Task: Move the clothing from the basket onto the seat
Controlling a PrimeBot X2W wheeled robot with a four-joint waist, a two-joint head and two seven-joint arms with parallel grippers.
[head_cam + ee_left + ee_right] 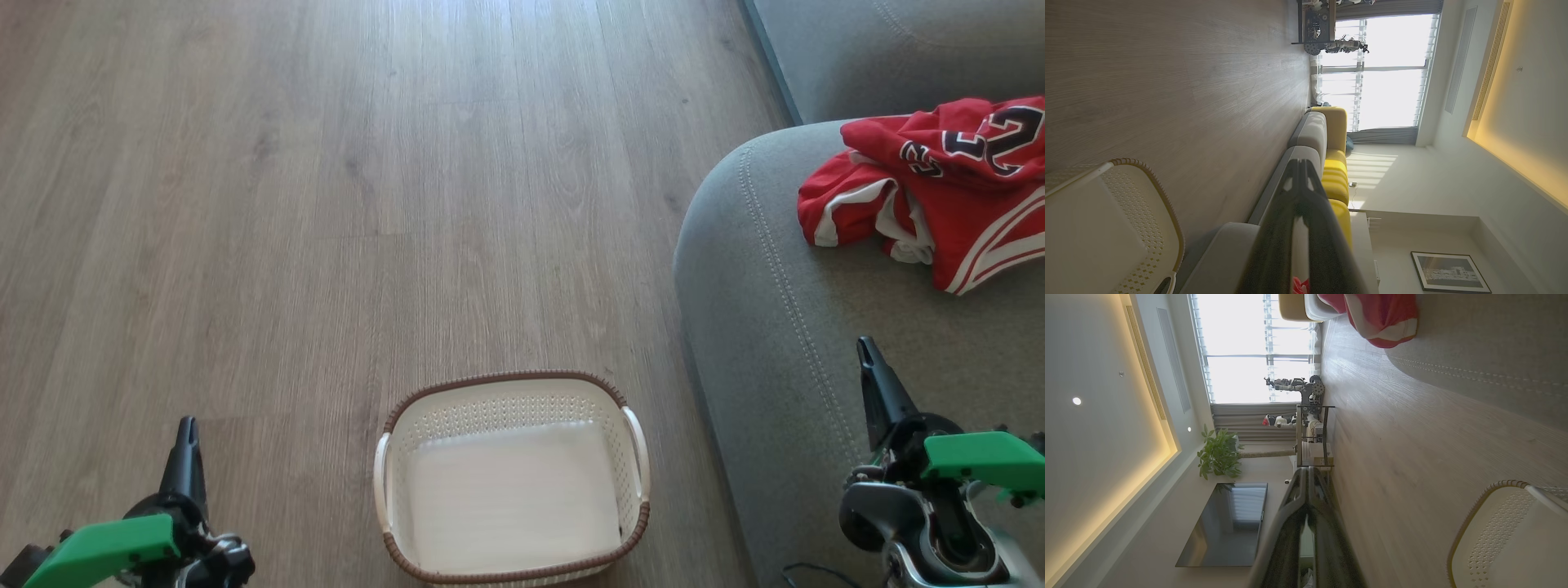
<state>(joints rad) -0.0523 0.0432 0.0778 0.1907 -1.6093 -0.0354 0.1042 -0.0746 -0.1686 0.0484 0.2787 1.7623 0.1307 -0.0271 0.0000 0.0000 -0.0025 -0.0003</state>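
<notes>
At the lower left of the head view, the left gripper has its 2 dark fingers pressed together on nothing, above the wood floor. At bottom centre the basket stands on that floor with its pale bottom bare. Just right of it rises the rounded corner of the seat. At the lower right the right gripper hangs over the grey cushion, its fingers also closed and holding nothing. At the upper right, the clothing lies crumpled on the seat, well apart from both grippers and running off the frame's right edge.

By my reading the transfer is not done and the garment is still left to fetch. The next move calls for picking up the red clothing from the seat, then putting it in the basket.

The left wrist view shows yellow cushions at centre and a framed picture at lower right. The right wrist view shows a plant left of centre, a dark television below it, and a metal shelf at centre. The seat corner beside the basket's right handle is the 1 thing close enough to crowd an arm.
</notes>
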